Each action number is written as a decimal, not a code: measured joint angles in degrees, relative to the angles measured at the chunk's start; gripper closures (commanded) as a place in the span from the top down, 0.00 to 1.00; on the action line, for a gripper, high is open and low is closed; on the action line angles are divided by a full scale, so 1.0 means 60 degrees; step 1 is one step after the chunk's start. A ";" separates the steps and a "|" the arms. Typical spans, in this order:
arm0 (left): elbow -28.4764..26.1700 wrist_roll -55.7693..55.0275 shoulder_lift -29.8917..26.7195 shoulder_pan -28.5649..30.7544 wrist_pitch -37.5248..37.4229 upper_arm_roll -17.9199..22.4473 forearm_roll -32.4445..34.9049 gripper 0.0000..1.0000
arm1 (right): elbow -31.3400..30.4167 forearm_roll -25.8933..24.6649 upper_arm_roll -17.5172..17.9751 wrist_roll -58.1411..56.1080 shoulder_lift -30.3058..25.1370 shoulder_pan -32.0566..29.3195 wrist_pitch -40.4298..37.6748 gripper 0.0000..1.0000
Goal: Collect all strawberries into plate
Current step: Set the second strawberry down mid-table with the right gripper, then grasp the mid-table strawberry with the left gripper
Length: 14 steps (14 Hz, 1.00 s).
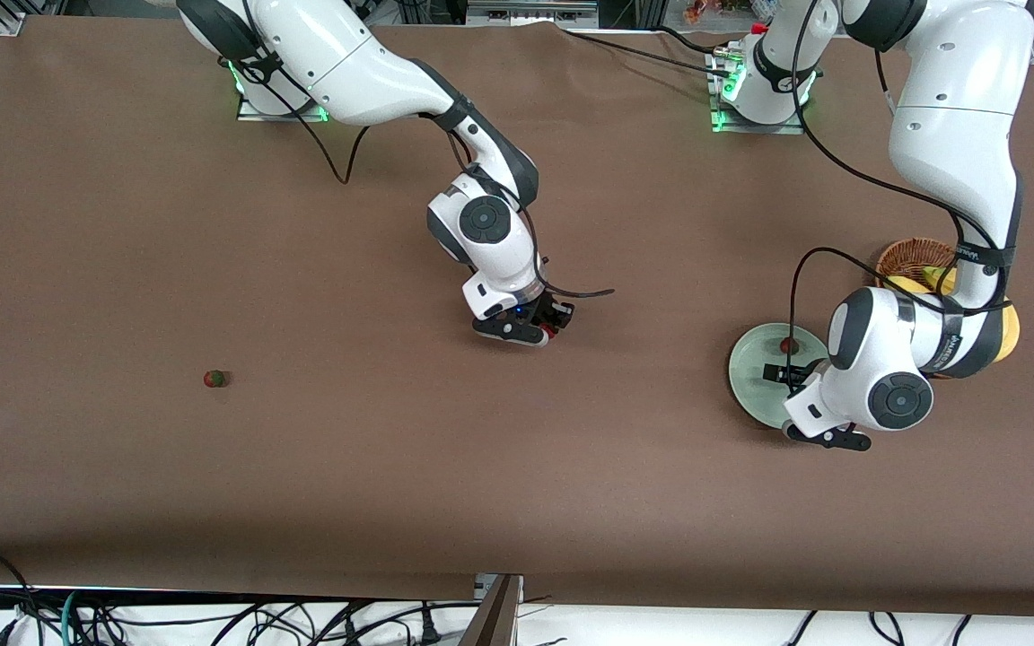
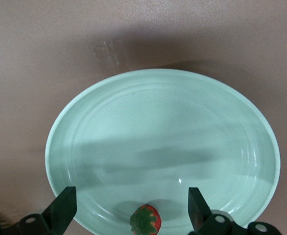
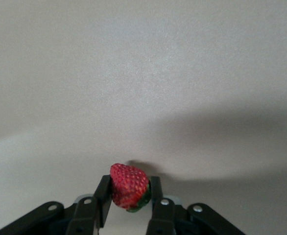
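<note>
Table: brown cloth (image 1: 302,502) covers the whole work surface, both arm bases along its top edge in the front view
Plate: I see the mint-green plate (image 1: 744,377) toward the left arm's end, just beside the wicker basket (image 1: 907,256) that holds something yellow
Left gripper: my left gripper (image 2: 131,205) hangs low over the plate, jaws spread wide and empty
Strawberry in plate: one berry (image 2: 146,220) lies on the plate floor between the open fingers (image 2: 62,208), touching neither as far as I can tell
Right gripper: my right gripper (image 3: 130,196) is over mid-table, jaws opening to let a second strawberry (image 3: 129,186) go onto the cloth
Loose strawberry: the third (image 1: 214,379) sits alone on the cloth toward the right arm's end, well apart from everything
Step in hand: I judge one berry delivered, one being let go on the cloth
How I'd do it well: lift the left gripper straight up so it doesn't nudge the berry, clear it off the plate before the right arm arrives, carry high enough to pass the rim, release low
</note>
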 measured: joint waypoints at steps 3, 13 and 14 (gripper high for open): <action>0.0000 0.0000 0.0000 -0.0002 0.0000 -0.0043 0.0000 1.00 | 0.0106 -0.0001 -0.0051 -0.0018 -0.0007 -0.0006 0.0035 1.00; 0.0102 -0.3341 -0.0555 -0.0197 -0.0605 -0.2027 -0.1171 1.00 | 0.1174 0.0003 -0.0232 -0.4333 -0.1212 -0.2886 -0.4037 1.00; 0.0097 -0.4055 -0.0551 -0.0405 -0.0548 -0.2303 -0.1182 1.00 | 0.1173 0.0003 -0.0243 -0.5007 -0.1265 -0.3263 -0.4391 1.00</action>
